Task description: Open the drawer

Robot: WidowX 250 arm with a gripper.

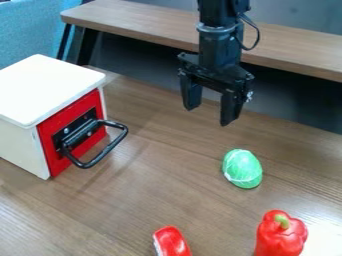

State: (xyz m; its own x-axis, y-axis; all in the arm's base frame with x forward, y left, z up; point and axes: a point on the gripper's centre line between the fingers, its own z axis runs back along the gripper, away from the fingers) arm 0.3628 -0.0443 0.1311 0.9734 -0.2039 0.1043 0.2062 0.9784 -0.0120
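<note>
We are holding the two black fingers (231, 107) wide apart, their tips pointing down above the far part of the desk (157, 185), right of the middle. The gripper (210, 114) is hanging from the black arm (215, 14), which is coming in from the top edge, a dark cable (257, 36) looping out on its right side.

Nearer to us and slightly right of the fingers, a green egg-shaped thing (243, 172) with pale streaks is lying on the desk. Well apart from the fingers, over on the left, we are seeing the drawer (70, 116), its red front sitting in a white cabinet (47, 87). Its black loop handle (107, 151) is sticking out towards the right, and the fingers are not touching it.

Along the near edge, a red pepper (280, 237) with a green stem is standing at the right, and a red thing (173, 241) with a white stripe is lying left of it. Behind the desk, a wooden bench (147, 21) is running across, with blue fabric (30, 30) showing at the far left.
</note>
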